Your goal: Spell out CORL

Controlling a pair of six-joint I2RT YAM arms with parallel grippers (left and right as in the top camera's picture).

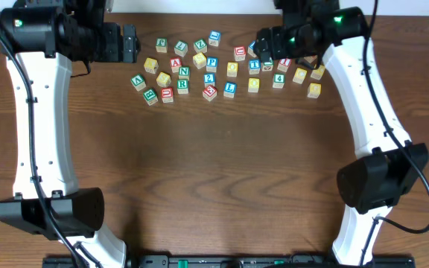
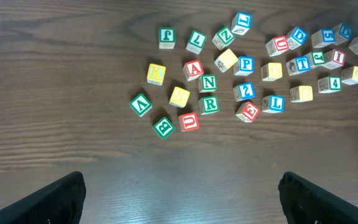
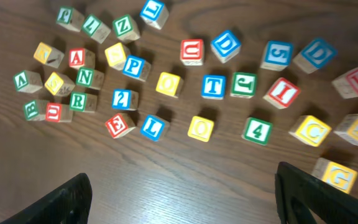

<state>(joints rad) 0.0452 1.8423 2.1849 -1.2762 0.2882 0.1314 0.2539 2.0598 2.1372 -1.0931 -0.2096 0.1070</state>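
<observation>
The left gripper (image 2: 182, 193) hangs well to the left of the blue T block (image 3: 214, 86), its fingers spread wide and holding nothing. The green R block (image 3: 78, 101) lies far left of the T, among crowded letters. The blue L block (image 3: 153, 127) sits down-left of the T, and the yellow O block (image 3: 200, 129) just below it. The right gripper (image 3: 182, 193) hovers near the T, fingers wide apart and empty. The yellow C block (image 3: 309, 130) rests right of the T, past the green 4 block (image 3: 257, 130).
</observation>
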